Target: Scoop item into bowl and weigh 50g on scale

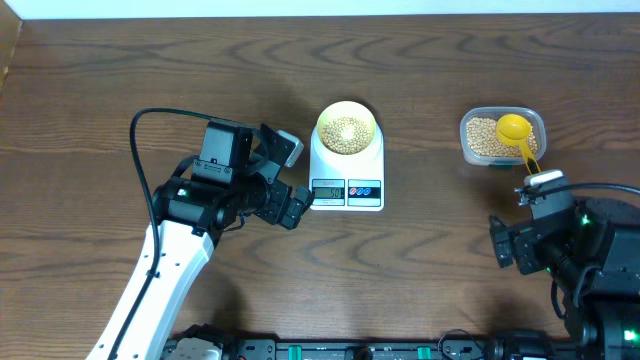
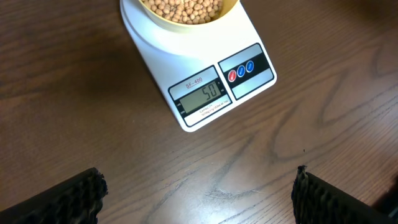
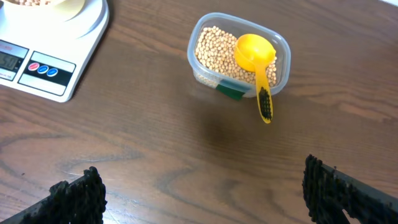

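weighing looked finished, both of my pincers released

my left pincer [image 2: 196,200] hung spread wide and empty over the table [image 1: 90,90], just left of the scale [image 1: 375,160], touching nothing. the bowl [image 1: 322,128] sat on top of the scale with beans [image 1: 347,133] heaped in it, and the display [image 2: 210,92] read 50, so i judged the target met. further right, the yellow scoop [image 1: 516,128] lay in the clear tub [image 1: 465,137] on the leftover beans, its handle over the rim. my right pincer [image 3: 205,202] was open too, holding nothing, near the tub. nothing seemed left to do but draw back.
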